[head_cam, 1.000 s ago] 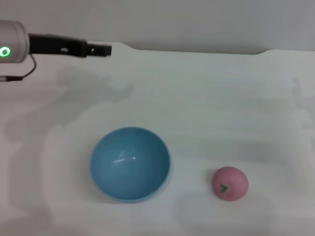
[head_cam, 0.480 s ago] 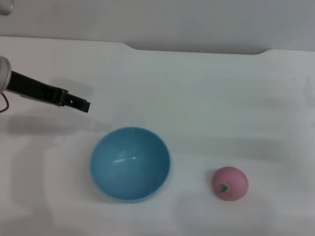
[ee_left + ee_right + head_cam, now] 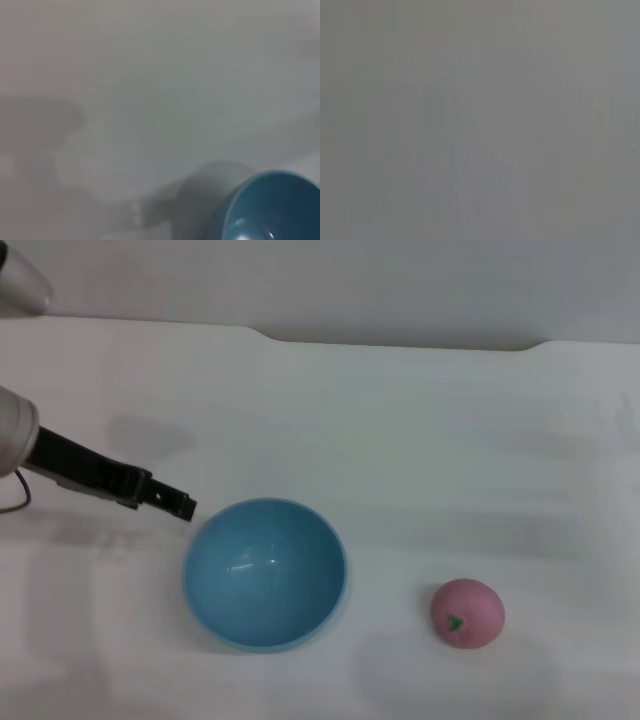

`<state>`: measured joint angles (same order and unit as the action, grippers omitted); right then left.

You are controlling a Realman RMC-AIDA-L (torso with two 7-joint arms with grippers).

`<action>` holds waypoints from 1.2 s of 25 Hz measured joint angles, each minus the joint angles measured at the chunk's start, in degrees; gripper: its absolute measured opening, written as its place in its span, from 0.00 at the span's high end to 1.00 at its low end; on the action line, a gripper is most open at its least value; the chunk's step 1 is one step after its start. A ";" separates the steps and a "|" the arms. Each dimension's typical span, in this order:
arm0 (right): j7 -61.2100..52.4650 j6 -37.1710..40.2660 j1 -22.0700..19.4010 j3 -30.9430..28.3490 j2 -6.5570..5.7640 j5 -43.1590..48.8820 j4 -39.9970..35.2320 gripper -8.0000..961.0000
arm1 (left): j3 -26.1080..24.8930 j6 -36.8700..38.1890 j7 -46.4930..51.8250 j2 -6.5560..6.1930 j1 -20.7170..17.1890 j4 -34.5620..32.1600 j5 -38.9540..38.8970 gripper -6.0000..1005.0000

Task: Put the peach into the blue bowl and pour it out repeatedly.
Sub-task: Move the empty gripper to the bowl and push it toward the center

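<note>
Left gripper (image 3: 180, 505) has dropped and swung in from the far left edge over the last second; its tip now sits just beside the blue bowl (image 3: 265, 572) at its far-left rim, whether touching I cannot tell, nor whether its fingers are parted. Its dark arm slants down from the left. The bowl stands upright on the white table (image 3: 420, 440), with the peach (image 3: 467, 613) well apart on its right.

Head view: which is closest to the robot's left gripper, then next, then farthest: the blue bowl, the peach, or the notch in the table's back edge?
From the left gripper:
1. Blue bowl, just beside its tip, toward the robot's right.
2. Notch in the table's back edge, farther back.
3. Peach, far over on the robot's right, beyond the bowl.
</note>
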<state>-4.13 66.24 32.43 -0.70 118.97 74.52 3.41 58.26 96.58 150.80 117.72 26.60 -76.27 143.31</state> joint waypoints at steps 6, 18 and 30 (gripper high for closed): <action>0.13 -0.01 0.09 0.00 -0.04 0.00 0.00 0.33 | 0.59 -0.42 0.10 0.15 1.29 5.62 -0.20 0.19; 0.09 -0.01 -0.31 0.00 -0.06 0.00 0.06 0.33 | 4.09 -6.17 -0.55 -0.10 2.86 12.53 0.10 0.19; 0.05 0.04 -0.63 0.00 -0.06 0.01 0.55 0.33 | 5.02 -9.03 -3.41 0.00 4.42 19.52 0.25 0.19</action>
<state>-4.08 66.28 31.80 -0.70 118.91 74.53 3.96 63.28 87.55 147.39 117.72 31.02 -56.75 143.56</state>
